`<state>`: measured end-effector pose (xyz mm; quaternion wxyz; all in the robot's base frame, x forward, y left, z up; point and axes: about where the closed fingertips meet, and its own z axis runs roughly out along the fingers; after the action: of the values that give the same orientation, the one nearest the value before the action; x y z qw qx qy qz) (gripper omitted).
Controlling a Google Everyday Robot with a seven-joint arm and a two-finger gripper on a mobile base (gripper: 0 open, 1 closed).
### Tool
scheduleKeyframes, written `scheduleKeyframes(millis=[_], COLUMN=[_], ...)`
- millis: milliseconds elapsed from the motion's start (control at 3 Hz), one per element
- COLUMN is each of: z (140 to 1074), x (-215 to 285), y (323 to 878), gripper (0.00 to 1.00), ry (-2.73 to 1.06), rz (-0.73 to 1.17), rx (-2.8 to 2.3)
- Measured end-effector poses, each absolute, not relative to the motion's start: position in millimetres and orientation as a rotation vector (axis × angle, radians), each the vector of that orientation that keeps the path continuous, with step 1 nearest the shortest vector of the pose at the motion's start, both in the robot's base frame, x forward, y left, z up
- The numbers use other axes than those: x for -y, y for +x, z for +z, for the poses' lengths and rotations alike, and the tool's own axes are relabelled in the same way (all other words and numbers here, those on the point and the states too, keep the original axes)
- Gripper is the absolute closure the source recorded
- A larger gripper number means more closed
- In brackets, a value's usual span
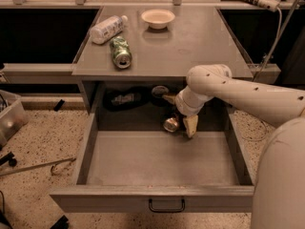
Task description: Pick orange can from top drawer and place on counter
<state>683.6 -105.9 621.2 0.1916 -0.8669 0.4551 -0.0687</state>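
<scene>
The top drawer (157, 199) is pulled wide open, and its black wire handle (166, 206) shows at the front. The orange can (170, 124) lies at the back of the drawer with a silver end facing me; its label is mostly hidden. My gripper (183, 121) reaches down into the back of the drawer and sits right at the can, on its right side. The white arm comes in from the right over the drawer's right wall. The counter (190, 44) is the grey top above the drawer.
On the counter lie a green can (120, 52), a white plastic bottle (108, 29) and a shallow bowl (157, 18). A dark bag (123, 99) sits at the drawer's back left. A plastic bin (9, 118) stands on the floor at left.
</scene>
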Motion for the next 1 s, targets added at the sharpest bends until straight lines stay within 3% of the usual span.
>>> scheduleKeyframes(millis=[667, 1000], z=[611.0, 610.9], x=[101.7, 101.7], y=[681.1, 681.1], gripper=[0.00, 0.19], ry=[-2.479, -2.479], rz=[-0.148, -0.148], rx=[-1.269, -1.269])
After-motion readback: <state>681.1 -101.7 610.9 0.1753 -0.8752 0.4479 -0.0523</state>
